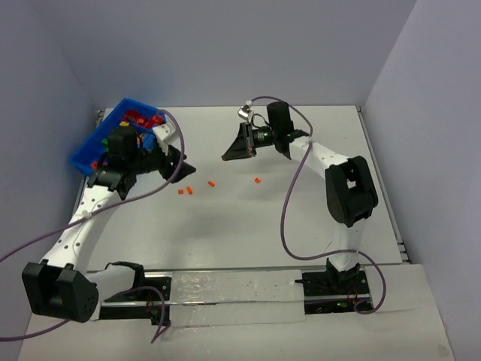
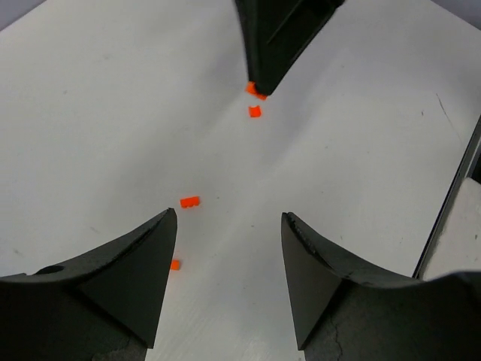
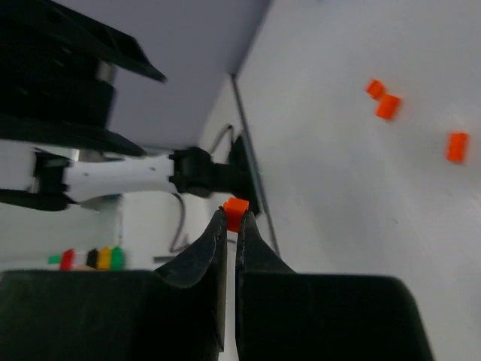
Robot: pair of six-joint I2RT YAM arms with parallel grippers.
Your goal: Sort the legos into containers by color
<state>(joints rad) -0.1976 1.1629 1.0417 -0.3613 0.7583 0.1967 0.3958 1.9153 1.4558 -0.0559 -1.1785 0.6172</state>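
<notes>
Right arm reaches left across mid-table. Right gripper [image 1: 226, 156] is tilted down, jaws pinched on a tiny orange lego [image 3: 236, 208]. Left arm is bent beside the blue bin [image 1: 89, 147] at the table's [image 1: 301, 226] far-left edge. Left gripper [image 2: 229, 219] has jaws spread, holding nothing. Loose orange bits [image 1: 211, 183] lie between both grippers, well apart from the table's edges.

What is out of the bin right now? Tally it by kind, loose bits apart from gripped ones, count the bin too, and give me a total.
orange bits lying loose: 4
orange bit pinched in the right gripper: 1
blue bin: 1
Total: 6
</notes>
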